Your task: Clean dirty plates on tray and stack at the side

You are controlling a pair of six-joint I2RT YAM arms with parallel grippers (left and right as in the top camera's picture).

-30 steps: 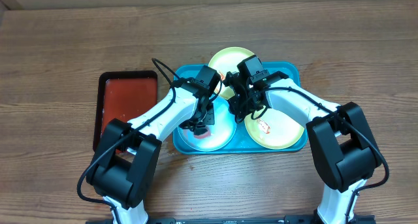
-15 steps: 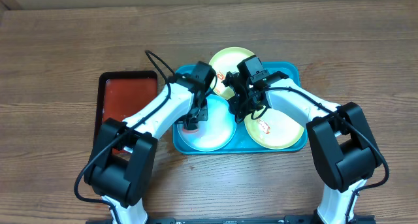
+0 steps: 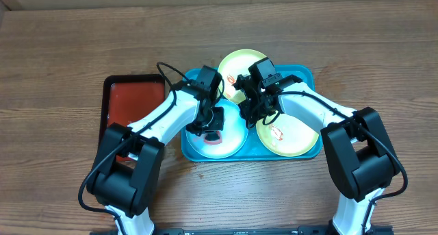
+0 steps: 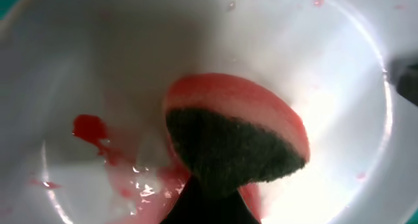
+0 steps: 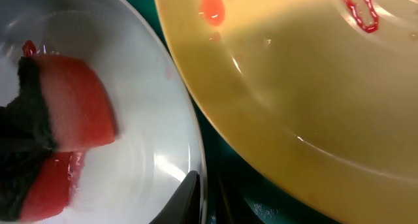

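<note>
The light blue plate [image 3: 229, 140] lies at the front left of the turquoise tray [image 3: 306, 77]. My left gripper [image 3: 213, 124] is shut on a red sponge with a dark scouring face [image 4: 235, 136] and presses it onto this plate's pale centre [image 4: 313, 48], beside a red smear [image 4: 88, 127]. My right gripper [image 3: 251, 116] is shut on the blue plate's right rim [image 5: 194, 139], with one finger [image 5: 185, 199] on the inside. A yellow-green plate [image 3: 241, 62] leans at the tray's back. Another [image 3: 291, 133] lies at the front right, with red smears [image 5: 212, 5].
A smaller black-rimmed red tray [image 3: 133, 101] lies on the wooden table left of the turquoise tray. Both arms cross over the middle of the turquoise tray, close to each other.
My left gripper moved the sponge to the plate's left side, then back towards its middle. The right arm has not moved.
</note>
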